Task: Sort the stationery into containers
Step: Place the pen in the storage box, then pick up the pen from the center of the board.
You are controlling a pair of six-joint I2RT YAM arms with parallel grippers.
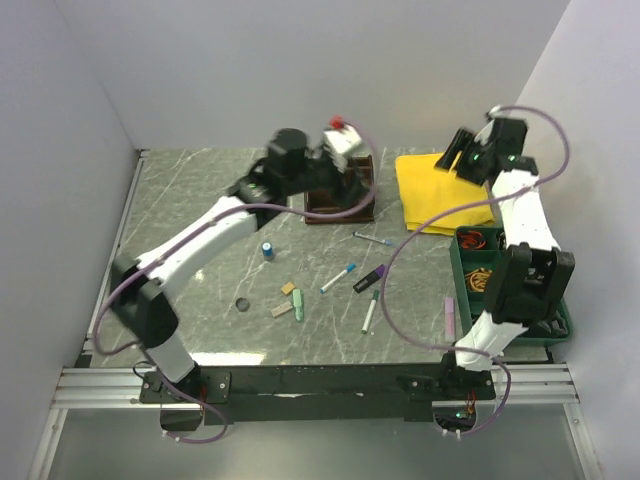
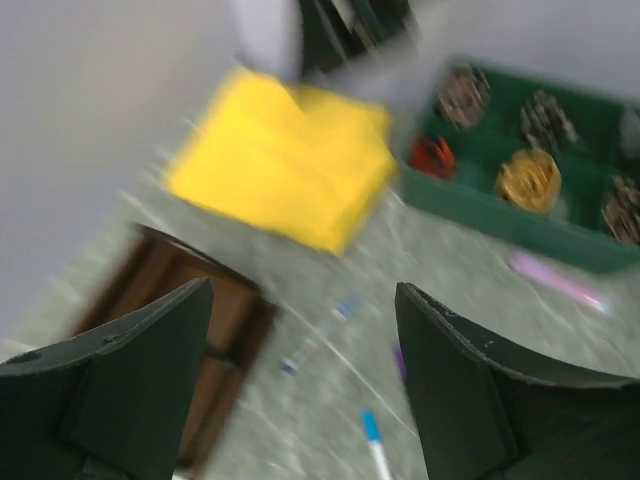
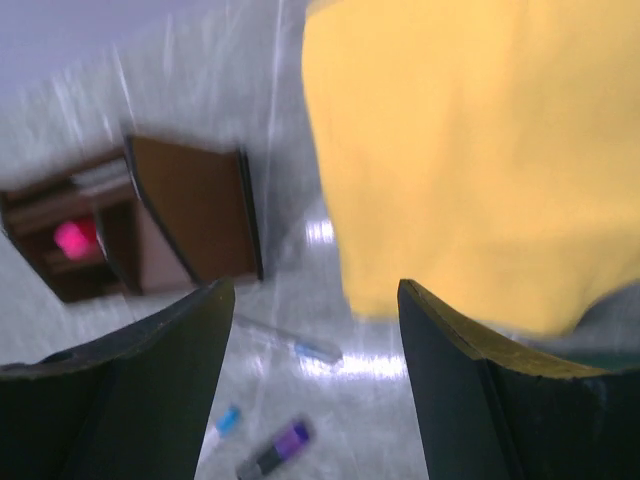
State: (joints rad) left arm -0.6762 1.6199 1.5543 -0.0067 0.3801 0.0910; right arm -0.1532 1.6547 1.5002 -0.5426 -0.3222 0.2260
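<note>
Noted left hand [image 2: 302, 290] spread, empty, above wooden organiser [image 1: 338, 205], right hand [image 3: 315, 285] likewise to its right; feared hasty descent clipping organiser wall, scattering pens [image 1: 338, 277] before it.

grey-green table [image 1: 200, 195] with white marble veins. bright yellow cloth [image 1: 425, 185] far right, dark brown wooden organiser [image 3: 195, 215] left of it. dark green tray [image 2: 500, 224] at right with red and amber coiled bands [image 2: 528, 178]. white blue-capped pen [image 1: 338, 277], purple-black marker [image 1: 369, 279], green eraser [image 1: 298, 302], tan eraser [image 1: 282, 311] mid-table.

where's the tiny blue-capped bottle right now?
Top view, left of centre: the tiny blue-capped bottle sits just right of the left arm's white forearm, beyond the small dark ring.
</note>
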